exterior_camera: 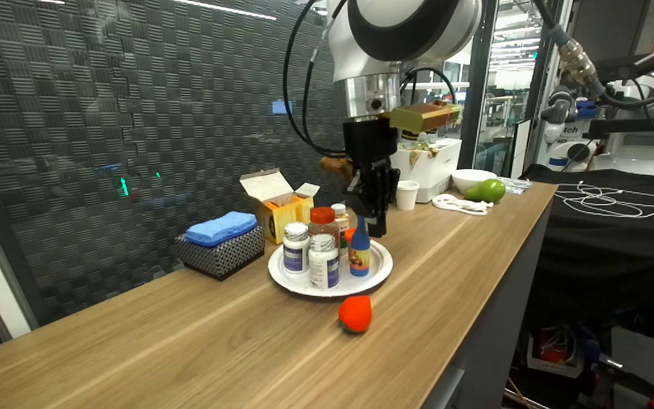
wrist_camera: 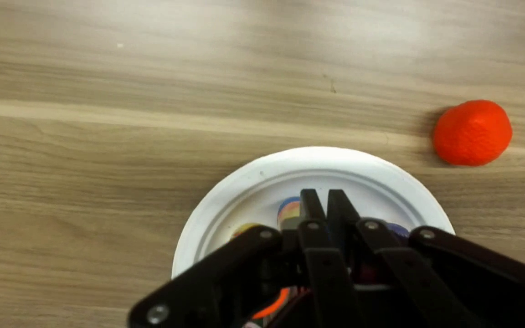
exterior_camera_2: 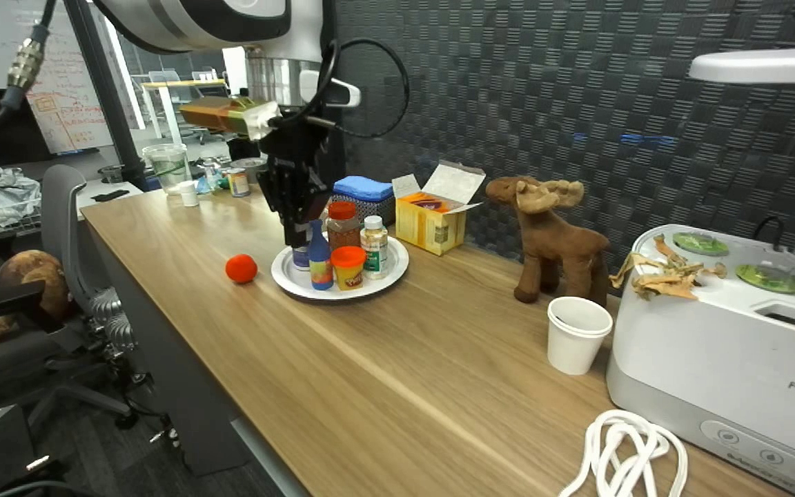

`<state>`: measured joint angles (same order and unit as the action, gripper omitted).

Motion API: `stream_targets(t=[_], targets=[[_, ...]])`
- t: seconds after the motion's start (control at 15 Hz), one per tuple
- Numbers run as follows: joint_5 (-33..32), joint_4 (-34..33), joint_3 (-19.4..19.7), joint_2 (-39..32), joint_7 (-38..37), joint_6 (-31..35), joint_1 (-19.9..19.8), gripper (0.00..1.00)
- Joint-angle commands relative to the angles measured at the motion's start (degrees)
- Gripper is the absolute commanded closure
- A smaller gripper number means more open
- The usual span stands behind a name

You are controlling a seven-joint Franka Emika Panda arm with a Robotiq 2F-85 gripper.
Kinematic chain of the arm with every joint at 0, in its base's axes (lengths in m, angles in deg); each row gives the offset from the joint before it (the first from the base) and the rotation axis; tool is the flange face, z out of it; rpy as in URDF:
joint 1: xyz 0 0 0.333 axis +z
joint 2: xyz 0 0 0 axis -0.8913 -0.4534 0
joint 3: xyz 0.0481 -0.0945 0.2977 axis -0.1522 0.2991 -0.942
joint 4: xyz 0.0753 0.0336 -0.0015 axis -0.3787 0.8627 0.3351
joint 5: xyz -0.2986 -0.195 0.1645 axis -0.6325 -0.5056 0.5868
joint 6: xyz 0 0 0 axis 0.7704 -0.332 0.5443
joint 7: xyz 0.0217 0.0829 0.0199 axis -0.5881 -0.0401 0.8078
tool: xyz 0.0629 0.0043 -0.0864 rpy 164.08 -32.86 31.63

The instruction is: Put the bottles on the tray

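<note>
My pincer (wrist_camera: 322,192) is at the blue bottle's (exterior_camera: 360,253) neck; lateral drift during release may topple it off the white plate (wrist_camera: 321,157).

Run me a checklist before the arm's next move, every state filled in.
1. Blue bottle upright, within the rim of the tray: ok.
2. Claw open for release: not ok; its jaws stand close together.
3. Blue bottle free of the claw: cannot tell; the contact area is hidden.
4. Yellow tub and green-labelled bottle upright on the tray: ok.
5. Red-orange object outside the tray: ok, on the table.
</note>
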<state>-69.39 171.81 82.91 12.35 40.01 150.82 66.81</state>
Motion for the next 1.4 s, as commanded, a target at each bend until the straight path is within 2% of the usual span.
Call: stream_targets(t=[0.0, 0.07, 0.53, 0.93, 1.33], targets=[[1.5, 1.8, 0.1, 1.6, 1.5, -0.8, -0.1, 0.62], [1.6, 2.0, 0.1, 1.7, 1.6, -0.9, -0.1, 0.57], [0.1, 2.4, 0.1, 4.0, 0.1, -1.6, 0.3, 0.01], [-1.5, 0.3, -1.1, 10.1, -1.7, -8.8, 1.3, 0.0], [-0.1, -1.3, -4.8, 10.3, -3.1, -12.9, 4.3, 0.0]])
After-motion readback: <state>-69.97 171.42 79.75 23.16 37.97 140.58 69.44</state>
